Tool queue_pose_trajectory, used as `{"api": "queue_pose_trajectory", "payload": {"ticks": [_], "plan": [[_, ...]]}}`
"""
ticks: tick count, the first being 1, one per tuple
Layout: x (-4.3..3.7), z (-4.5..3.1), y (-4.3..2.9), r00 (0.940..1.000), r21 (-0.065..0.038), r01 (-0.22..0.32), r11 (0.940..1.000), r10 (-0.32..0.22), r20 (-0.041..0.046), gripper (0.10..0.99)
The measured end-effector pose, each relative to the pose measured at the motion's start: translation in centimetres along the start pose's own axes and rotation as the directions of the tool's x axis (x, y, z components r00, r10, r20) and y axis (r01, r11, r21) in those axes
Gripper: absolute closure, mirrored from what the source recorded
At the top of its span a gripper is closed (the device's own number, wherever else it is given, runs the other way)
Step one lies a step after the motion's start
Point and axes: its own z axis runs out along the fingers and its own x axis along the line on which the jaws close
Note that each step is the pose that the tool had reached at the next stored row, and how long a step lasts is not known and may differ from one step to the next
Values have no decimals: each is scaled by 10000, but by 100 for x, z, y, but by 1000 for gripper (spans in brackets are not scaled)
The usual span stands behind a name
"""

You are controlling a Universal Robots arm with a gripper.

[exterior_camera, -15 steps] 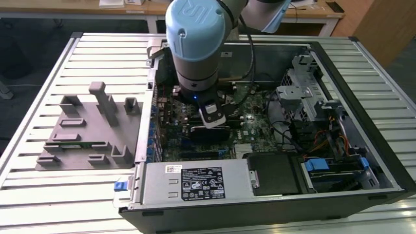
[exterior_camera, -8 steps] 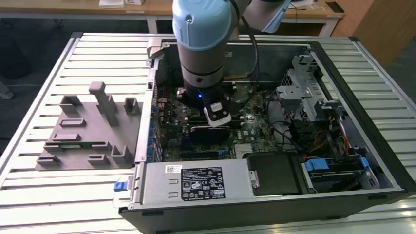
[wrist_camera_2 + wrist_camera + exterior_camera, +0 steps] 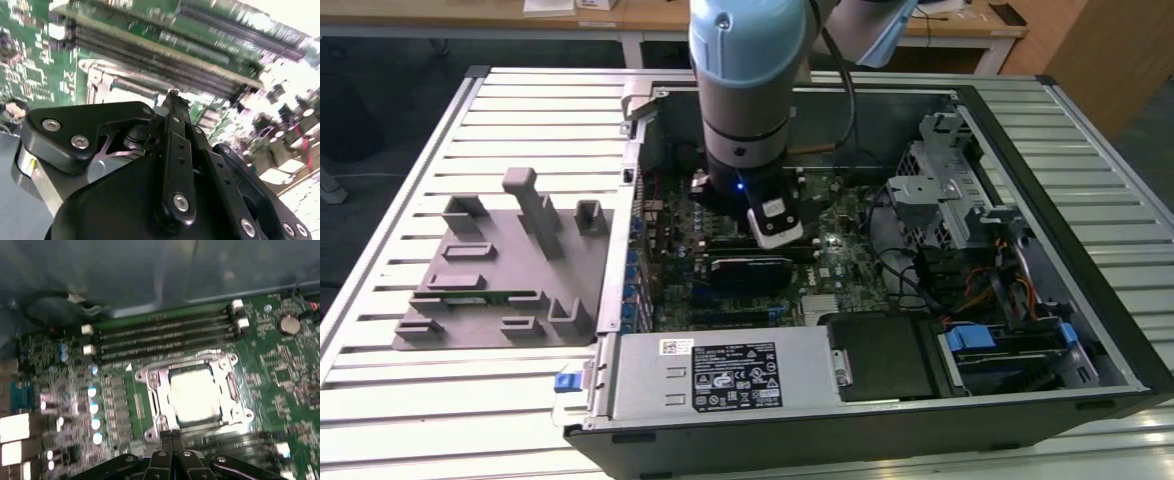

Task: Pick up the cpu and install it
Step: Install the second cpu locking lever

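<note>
Cpu (image 3: 194, 394) in socket (image 3: 227, 412) — pincer (image 3: 172, 436) above

A slatted metal table (image 3: 1067, 130) carries an open computer case (image 3: 881, 420) and a grey fixture tray (image 3: 480, 290).

A slatted metal table (image 3: 400, 200) fills the room; behind it, seemingly wooden desks (image 3: 640, 18).

My arm (image 3: 744, 90) is pale blue and silver, my gripper (image 3: 171, 436) black with silver screws. The cpu (image 3: 194, 394) shines silvery white in a silver frame (image 3: 152, 381) at the first wrist view's centre. The board (image 3: 280, 365) is green, its slots (image 3: 160, 337) black. The tray (image 3: 494, 270) is grey, the table (image 3: 520, 110) pale with ribbed stripes.
</note>
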Motion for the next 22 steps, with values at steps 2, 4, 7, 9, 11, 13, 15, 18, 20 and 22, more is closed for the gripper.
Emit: {"api": "queue_pose_trajectory", "payload": {"ticks": [2,4,7,9,11,13,15,18,20,22], "plan": [[2,16,69,10000,76,3,10000,-3,15,980],[-16,24,104,10000,198,12,9998,-13,38,980],[-55,35,144,10000,410,23,9992,-27,81,980],[-74,44,184,9999,532,26,9986,-32,105,980],[-91,56,230,9999,632,34,9980,-42,125,980],[-110,66,271,9999,745,39,9972,-50,145,980],[-132,77,312,9998,865,44,9962,-58,169,980],[-157,94,379,9998,1027,50,9947,-71,200,980],[-172,107,427,9997,1133,55,9935,-81,221,980],[-179,122,488,9997,1218,58,9925,-88,237,980]]}}
